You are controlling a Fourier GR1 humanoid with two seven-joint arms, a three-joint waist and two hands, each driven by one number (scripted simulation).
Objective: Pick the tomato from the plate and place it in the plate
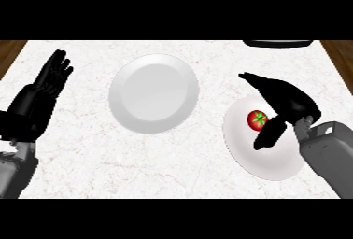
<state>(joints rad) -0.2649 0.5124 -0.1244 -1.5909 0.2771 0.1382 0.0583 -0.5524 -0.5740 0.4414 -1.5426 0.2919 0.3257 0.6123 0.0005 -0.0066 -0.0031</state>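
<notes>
Counter (pixel 207 177): white marble-look top with faint grey-brown veining, filling nearly the whole view. Lighting even, no hard shadows on the stone. Brown wood-grain surface (pixel 10 51) shows beyond the counter's left edge, and again past its right edge at the far corner. Dark rounded object (pixel 279 43) sits at the counter's far edge, right of centre, cut off by the frame; identity unclear.

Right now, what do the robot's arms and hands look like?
Both hands are black, with slim fingers and a thumb. The left hand sits on a dark wrist that joins a boxy grey forearm. The right hand joins another smooth, blocky grey forearm. No cables, markings or sleeves show.
</notes>
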